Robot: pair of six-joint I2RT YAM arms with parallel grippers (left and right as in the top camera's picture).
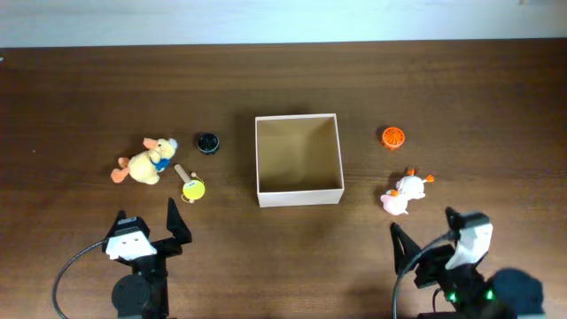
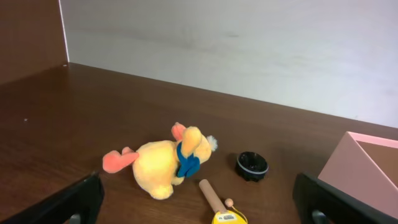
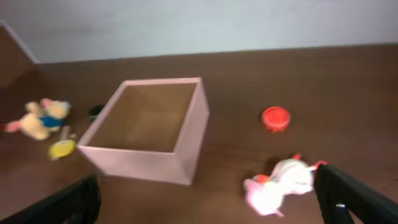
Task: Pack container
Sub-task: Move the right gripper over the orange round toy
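From overhead, the container (image 1: 299, 196) sits at the centre of the dark wooden table (image 1: 496, 89), open side up, its tan inside showing. Left of it in the frame lie a yellow plush duck (image 1: 146, 162), a small black round piece (image 1: 207, 143) and a yellow toy with a wooden handle (image 1: 190, 185). To its right lie an orange round piece (image 1: 393, 136) and, lower, a white and pink toy (image 1: 403, 192). All of them lie apart from the box. The left gripper (image 1: 149, 226) is at the lower left and the right gripper (image 1: 423, 226) at the lower right, both with jaws spread wide and holding nothing.

The left wrist view shows what overhead flattens: the duck lies on its side with a blue scarf at its neck. The black piece is just right of it, and only a corner of the container enters at the right edge. The fingers (image 2: 74, 202) sit in the bottom corners, well apart. The right wrist view is blurred. It shows the whole box at centre left, and the white and pink toy, low and right of centre, may be a small animal figure.
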